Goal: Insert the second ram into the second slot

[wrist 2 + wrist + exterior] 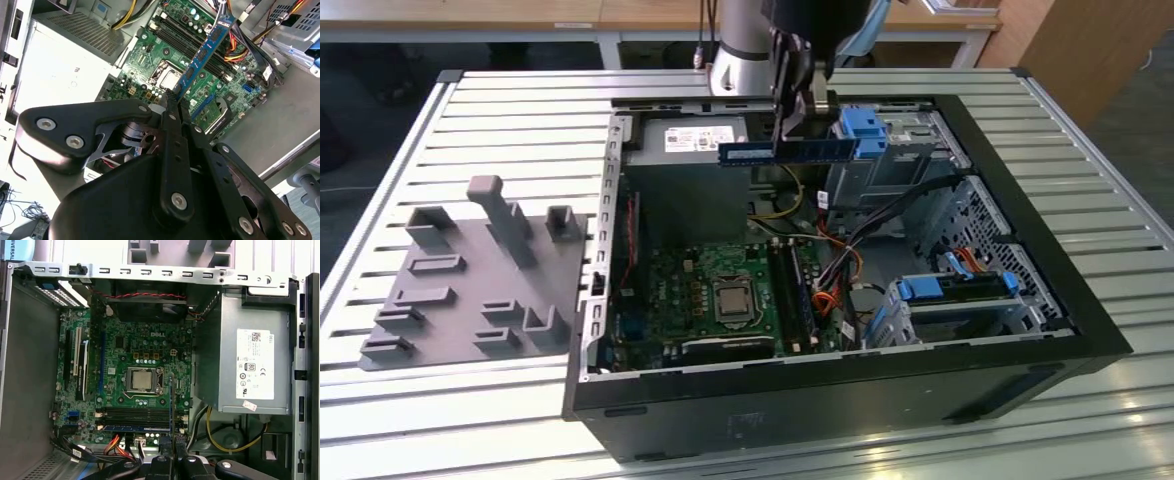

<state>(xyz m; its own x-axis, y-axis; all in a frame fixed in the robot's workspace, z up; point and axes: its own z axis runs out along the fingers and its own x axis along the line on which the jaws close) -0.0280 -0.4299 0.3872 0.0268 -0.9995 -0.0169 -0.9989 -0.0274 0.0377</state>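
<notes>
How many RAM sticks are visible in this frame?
2. The second ram is clamped in the gripper above the open case. Another stick sits seated in a motherboard slot in the first wrist view. More may be hidden under cables.

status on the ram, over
Gripper shut on ram. Ram in the air over the open case, not in a slot. Orange cables beside the slots, not across them.

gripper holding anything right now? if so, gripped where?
Yes. The gripper is shut on the second ram, pinching its upper long edge roughly mid-length in the exterior view, above the open PC case.
</notes>
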